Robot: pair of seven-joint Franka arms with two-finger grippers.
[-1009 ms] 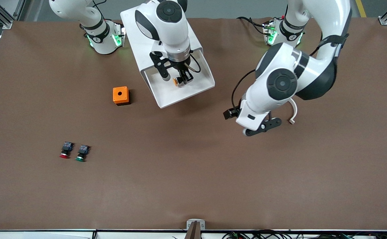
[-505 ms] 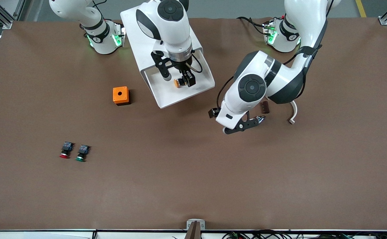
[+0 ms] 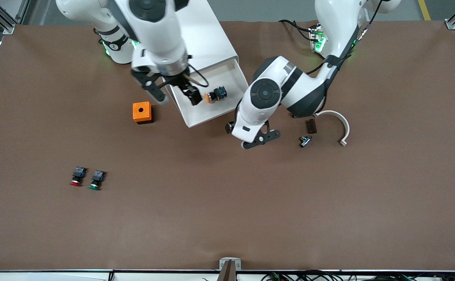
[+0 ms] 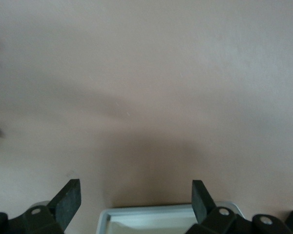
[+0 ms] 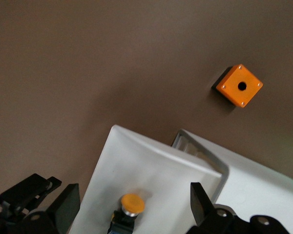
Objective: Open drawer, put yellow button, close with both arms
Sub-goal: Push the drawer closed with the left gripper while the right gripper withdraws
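The drawer (image 3: 204,113) stands pulled out of the white cabinet (image 3: 215,43). The yellow button (image 3: 215,95) lies on its side on the drawer's floor, touched by nothing. My right gripper (image 3: 176,96) hangs open and empty above the drawer's side rim toward the right arm's end. The right wrist view looks down on the yellow button (image 5: 132,204) in the drawer (image 5: 151,165), between the spread fingers of the right gripper (image 5: 134,204). My left gripper (image 3: 260,140) is open, well above the table by the drawer's front corner. In the left wrist view the drawer's front rim (image 4: 166,213) shows between the fingers of the left gripper (image 4: 135,197).
An orange box (image 3: 142,112) with a round hole sits beside the drawer toward the right arm's end. A red button (image 3: 77,176) and a green button (image 3: 96,180) lie nearer the camera. A white curved strip (image 3: 338,125) and two small parts (image 3: 310,126) lie by the left arm.
The right gripper opened, let the yellow button go in the drawer, then rose and swung toward the right arm's end. The left arm moved across the table toward the drawer's front.
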